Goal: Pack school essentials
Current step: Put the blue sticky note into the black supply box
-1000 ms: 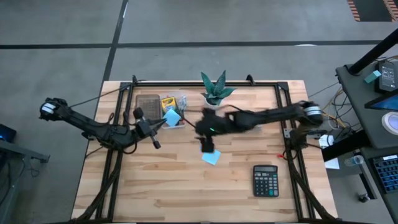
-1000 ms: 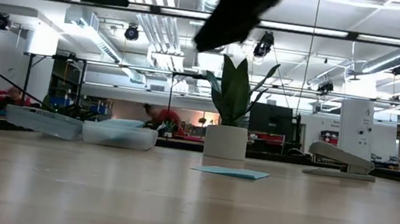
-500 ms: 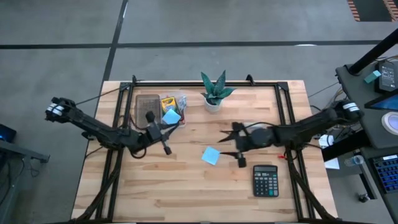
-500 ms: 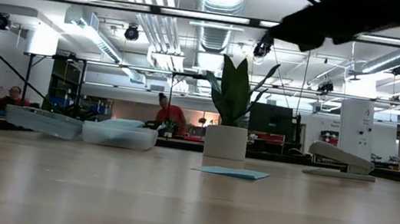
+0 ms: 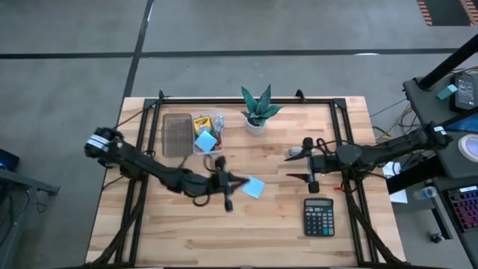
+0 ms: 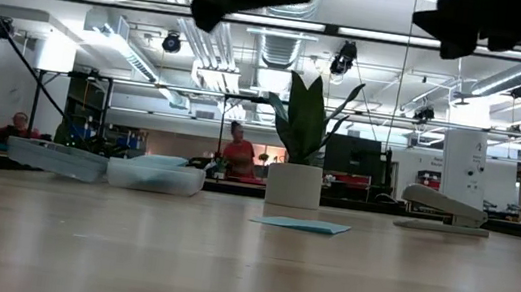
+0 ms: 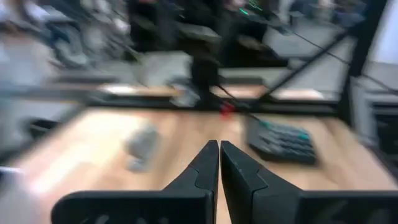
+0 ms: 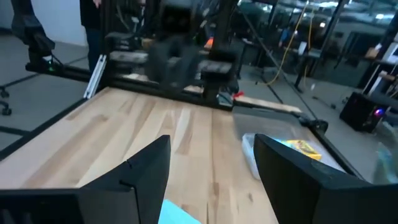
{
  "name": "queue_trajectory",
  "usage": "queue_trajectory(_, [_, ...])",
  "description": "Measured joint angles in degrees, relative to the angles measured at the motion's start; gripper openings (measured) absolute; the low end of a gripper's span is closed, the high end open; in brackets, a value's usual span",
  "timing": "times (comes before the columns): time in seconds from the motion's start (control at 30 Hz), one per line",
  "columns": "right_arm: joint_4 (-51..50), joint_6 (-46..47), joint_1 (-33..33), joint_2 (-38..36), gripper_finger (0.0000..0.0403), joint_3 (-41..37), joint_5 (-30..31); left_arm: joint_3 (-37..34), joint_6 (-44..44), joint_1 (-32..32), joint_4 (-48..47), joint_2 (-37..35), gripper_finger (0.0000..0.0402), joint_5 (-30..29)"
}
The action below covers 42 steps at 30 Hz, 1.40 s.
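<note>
Light-blue sticky-note pad (image 5: pixel 253 187) lies flat on the wooden counter (image 5: pixel 187 232) near centre; also visible in the low view (image 6: pixel 299 225) in front of the plant pot. A second light-blue pad (image 5: pixel 205 140) sits in the clear tray (image 5: pixel 209 131) at roughly 11 o'clock from the loose pad, next to the yellow crayon box (image 5: pixel 201 122). A brown mesh-looking tray (image 5: pixel 178 134) sits just beside the clear one, on its 9 o'clock side.

Left gripper (image 5: pixel 233 181) hangs just at 9 o'clock of the loose pad, near its edge; can't tell if it touches. Left wrist view shows its fingers (image 7: pixel 208 165) clenched together, nothing between them.

Right gripper (image 5: pixel 295 166) is at 3 o'clock of the pad, well apart from it, fingers spread and released, empty. Right wrist view confirms a wide gap (image 8: pixel 211 186), with a corner of the blue pad (image 8: pixel 177 214) showing between the fingers.

Black calculator (image 5: pixel 319 217) at 4 o'clock of the pad, just below the right gripper. Spiky green plant in a white pot (image 5: pixel 257 112) at 12 o'clock. Low view: stapler (image 6: pixel 441 211) on the right side, a person in red (image 6: pixel 238 153) far back in the room.
</note>
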Motion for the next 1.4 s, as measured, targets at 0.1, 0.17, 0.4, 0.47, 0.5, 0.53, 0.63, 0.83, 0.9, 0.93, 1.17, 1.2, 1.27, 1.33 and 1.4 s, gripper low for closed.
queue_trajectory(0.1, [-2.59, -0.61, -0.02, -4.61, 0.0219, -1.43, 0.0, 4.34, -5.78, 0.09, -6.55, 3.88, 0.0, 4.75])
queue_trajectory(0.17, [-4.06, -0.69, -0.02, -7.34, 0.0219, -2.15, 0.0, 7.89, -10.24, 0.4, -14.31, 5.86, 0.0, 6.23])
queue_trajectory(0.4, [-4.16, -2.39, -0.02, -14.18, 0.0219, -5.64, -0.02, 20.14, -16.43, 1.49, -37.12, 12.44, 0.0, 13.13])
queue_trajectory(0.47, [-3.83, -2.68, -0.02, -15.28, 0.0219, -6.39, -0.02, 22.46, -16.43, 1.72, -40.58, 13.87, 0.0, 16.21])
queue_trajectory(0.5, [-3.59, -2.79, -0.02, -15.76, 0.0219, -6.62, -0.02, 23.41, -16.41, 1.9, -42.21, 14.61, 0.0002, 17.72])
queue_trajectory(0.53, [-3.48, -2.87, -0.02, -16.22, 0.0219, -6.75, -0.02, 24.31, -16.42, 2.14, -43.68, 15.23, 0.0006, 18.93])
queue_trajectory(0.63, [-3.39, -2.96, -0.02, -17.21, 0.0219, -6.92, -0.04, 26.1, -16.07, 2.78, -47.42, 17.12, 0.0034, 19.82])
queue_trajectory(0.83, [-3.48, -3.49, -0.02, -17.48, 0.0219, -6.92, -0.04, 26.12, -14.84, 4.73, -45.25, 20.69, 0.0126, 19.82])
queue_trajectory(0.9, [-3.48, -3.49, -0.02, -17.43, 0.0219, -6.92, -0.04, 26.12, -14.84, 5.29, -45.39, 22.16, 0.0154, 19.8])
queue_trajectory(0.93, [-3.5, -3.47, -0.02, -17.43, 0.0219, -6.92, -0.04, 26.14, -14.84, 5.48, -45.4, 22.9, 0.0167, 19.73])
queue_trajectory(1.17, [-3.51, -3.47, -0.02, -17.38, 0.0219, -6.92, 1.54, 26.14, -12.28, 6.0, -42.08, 25.61, 0.0227, 19.56])
queue_trajectory(1.2, [-3.55, -3.47, -0.04, -17.41, 0.0219, -6.92, 1.6, 26.14, -11.57, 6.01, -41.69, 25.93, 0.0231, 19.56])
queue_trajectory(1.27, [-3.52, -3.45, -0.04, -17.39, 0.0219, -6.92, 1.6, 26.07, -10.44, 6.01, -41.82, 26.28, 0.0235, 19.56])
queue_trajectory(1.33, [-3.55, -3.45, -0.04, -17.41, 0.0219, -6.92, 1.6, 26.07, -10.18, 6.08, -41.46, 26.95, 0.0235, 19.53])
queue_trajectory(1.4, [-3.57, -3.45, -0.04, -17.41, 0.0219, -6.92, 1.64, 25.99, -10.24, 6.25, -41.64, 27.36, 0.0235, 19.4])
